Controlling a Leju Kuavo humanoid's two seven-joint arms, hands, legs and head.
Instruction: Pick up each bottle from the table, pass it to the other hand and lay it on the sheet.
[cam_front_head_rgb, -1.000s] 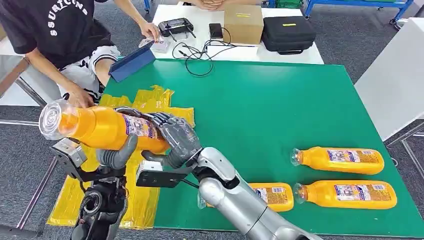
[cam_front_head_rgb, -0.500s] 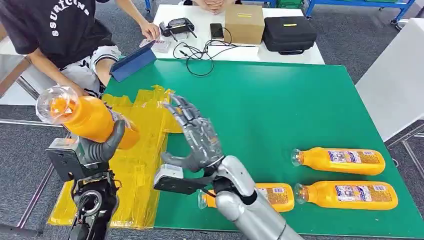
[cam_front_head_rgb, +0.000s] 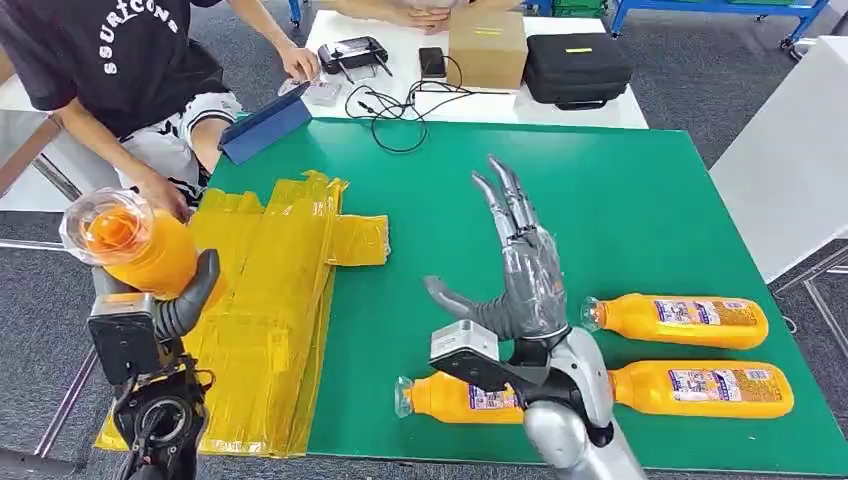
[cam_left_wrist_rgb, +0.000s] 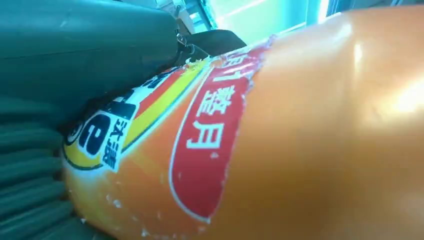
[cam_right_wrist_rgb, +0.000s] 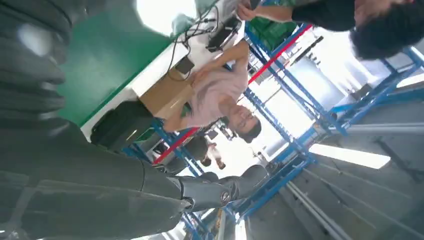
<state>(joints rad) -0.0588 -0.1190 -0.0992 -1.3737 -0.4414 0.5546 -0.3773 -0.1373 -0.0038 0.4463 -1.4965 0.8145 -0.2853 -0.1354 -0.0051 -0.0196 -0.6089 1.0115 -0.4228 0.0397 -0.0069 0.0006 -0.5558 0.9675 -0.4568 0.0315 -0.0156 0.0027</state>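
Note:
My left hand (cam_front_head_rgb: 185, 300) grips an orange bottle (cam_front_head_rgb: 135, 243) off the table's left edge, its clear cap end pointing up toward me. The left wrist view shows that bottle's orange body and red label (cam_left_wrist_rgb: 210, 135) close up. The yellow sheet (cam_front_head_rgb: 270, 290) lies bare on the left part of the green table (cam_front_head_rgb: 600, 200). My right hand (cam_front_head_rgb: 520, 275) is raised over the table's middle, fingers spread and holding nothing. Three more orange bottles lie on the table: one (cam_front_head_rgb: 680, 320) at the right, one (cam_front_head_rgb: 700, 390) below it, one (cam_front_head_rgb: 455, 397) partly behind my right arm.
A person in a black shirt (cam_front_head_rgb: 110, 60) sits at the far left, one hand near the sheet's corner. A blue tablet case stands on the green table's back left corner; a white table (cam_front_head_rgb: 390, 60) behind holds cables, a cardboard box (cam_front_head_rgb: 487, 45) and a black case (cam_front_head_rgb: 578, 66).
My right hand let go of the bottle and swung right and up, fingers opening. My left hand kept the bottle and drew it left, tipping it more upright.

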